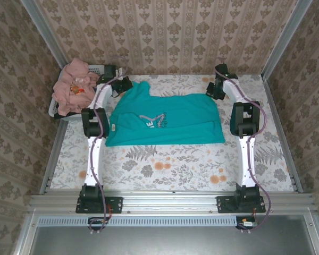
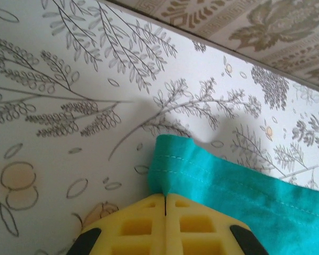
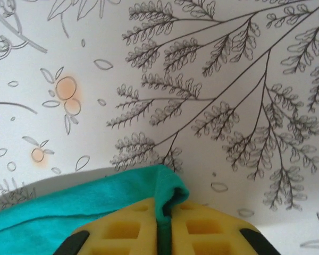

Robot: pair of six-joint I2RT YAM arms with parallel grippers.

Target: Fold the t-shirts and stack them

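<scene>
Left gripper (image 2: 165,204) clamped shut on a stitched edge of the teal t-shirt (image 1: 175,114), far-left corner. Right gripper (image 3: 164,215) closing on its far-right corner. Shirt spread mid-table (image 1: 165,170). Pink t-shirts (image 1: 74,87) heaped in basket (image 1: 98,69), far left.

overhead view looks down on the table (image 1: 165,170); both wrist views sit close over the teal t-shirt (image 1: 170,119).

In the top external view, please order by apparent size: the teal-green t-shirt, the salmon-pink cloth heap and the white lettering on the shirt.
1. Largest: teal-green t-shirt, spread flat.
2. Next: salmon-pink cloth heap at the far left, clearly smaller.
3. Smallest: white lettering on the shirt.
</scene>
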